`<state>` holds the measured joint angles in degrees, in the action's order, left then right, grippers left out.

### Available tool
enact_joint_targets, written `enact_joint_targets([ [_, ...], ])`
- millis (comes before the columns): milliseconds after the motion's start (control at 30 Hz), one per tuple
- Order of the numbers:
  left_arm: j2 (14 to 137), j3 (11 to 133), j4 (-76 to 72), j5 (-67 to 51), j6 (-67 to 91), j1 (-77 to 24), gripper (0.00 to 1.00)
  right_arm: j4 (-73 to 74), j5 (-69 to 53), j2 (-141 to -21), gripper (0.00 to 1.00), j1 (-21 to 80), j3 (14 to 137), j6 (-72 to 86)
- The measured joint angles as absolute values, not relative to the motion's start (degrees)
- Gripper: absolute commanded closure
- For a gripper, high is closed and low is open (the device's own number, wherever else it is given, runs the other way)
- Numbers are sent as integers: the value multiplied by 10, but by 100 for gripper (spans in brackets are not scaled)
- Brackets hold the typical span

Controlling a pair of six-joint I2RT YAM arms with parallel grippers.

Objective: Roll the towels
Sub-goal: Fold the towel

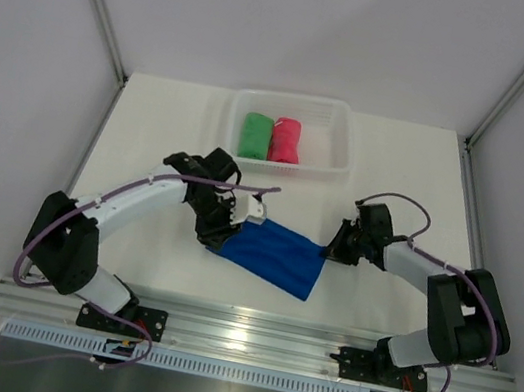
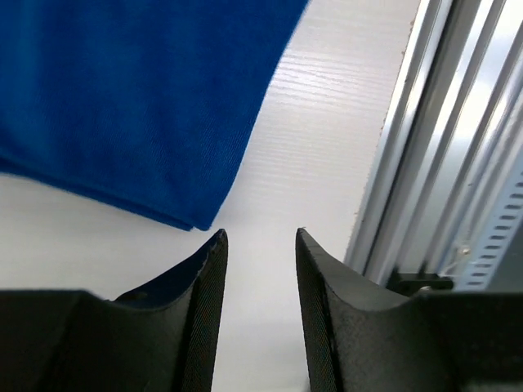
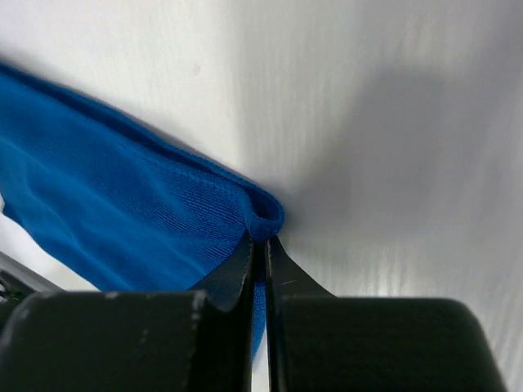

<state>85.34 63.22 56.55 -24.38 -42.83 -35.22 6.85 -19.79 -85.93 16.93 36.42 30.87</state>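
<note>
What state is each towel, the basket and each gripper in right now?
Royal blue microfibre towel: folded flat on the table, unrolled.
Green microfibre towel: rolled, in the basket.
Pink-red microfibre towel: rolled, in the basket beside the green one.
White slotted plastic basket: upright, holding both rolls.
Left gripper: open, empty, at the blue towel's edge.
Right gripper: shut on the blue towel's corner.
</note>
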Motion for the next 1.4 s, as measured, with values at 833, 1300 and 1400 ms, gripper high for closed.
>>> enact_joint_targets([
  [833, 806, 610, 590, -331, -249, -16, 57, 208, -90, -943, 52, 383, 701, -47],
  [1300, 774, 585, 588, -310, -229, -6, 56, 149, -260, -1197, 40, 422, 850, -191],
  [1400, 774, 585, 588, -306, -229, -6, 56, 146, -262, -1216, 40, 428, 859, -195],
])
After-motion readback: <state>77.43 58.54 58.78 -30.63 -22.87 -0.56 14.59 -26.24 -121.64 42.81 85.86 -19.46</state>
